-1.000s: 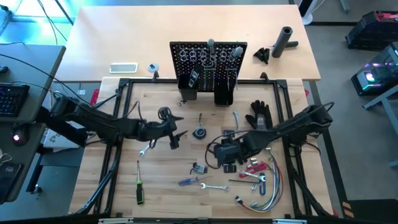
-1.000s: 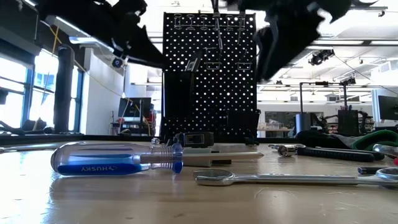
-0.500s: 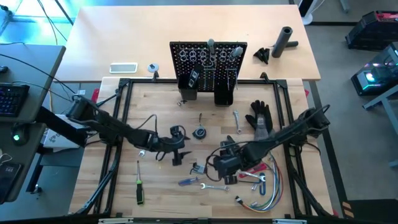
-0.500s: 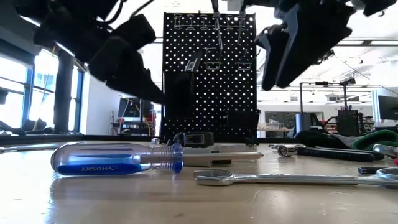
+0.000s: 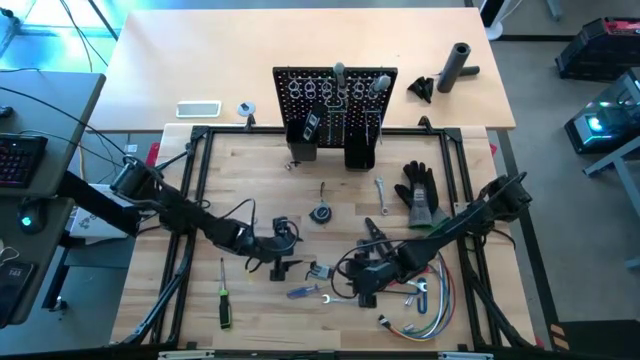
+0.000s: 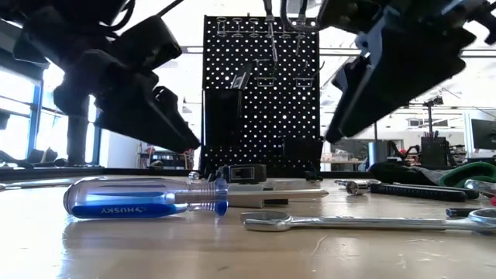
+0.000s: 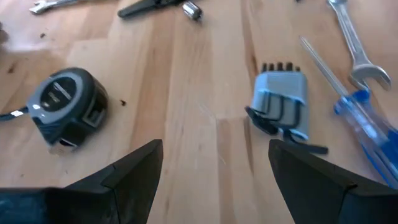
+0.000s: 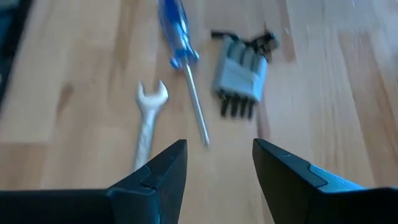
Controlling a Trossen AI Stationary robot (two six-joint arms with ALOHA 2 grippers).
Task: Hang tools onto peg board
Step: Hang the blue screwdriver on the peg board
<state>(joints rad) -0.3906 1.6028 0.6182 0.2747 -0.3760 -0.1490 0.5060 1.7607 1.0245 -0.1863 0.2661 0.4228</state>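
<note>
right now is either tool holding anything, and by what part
Nothing is held. The left tool and right tool both stand open and empty above the table, each near the grey hex key set, touching none of the tools.

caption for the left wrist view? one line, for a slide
Left gripper, jaws open, above the hex key set, tape measure beside it.

From above, the peg board [image 5: 335, 100] stands at the worktop's [image 5: 250, 165] far edge, near its middle. The left tool [image 5: 283, 262] and the right tool [image 5: 362, 288], both open, hang low towards the near edge, either side of a blue-handled screwdriver [image 5: 303, 291]. A green-handled screwdriver [image 5: 225, 303] lies nearer the left edge, a black glove [image 5: 419, 190] nearer the right edge.
</note>
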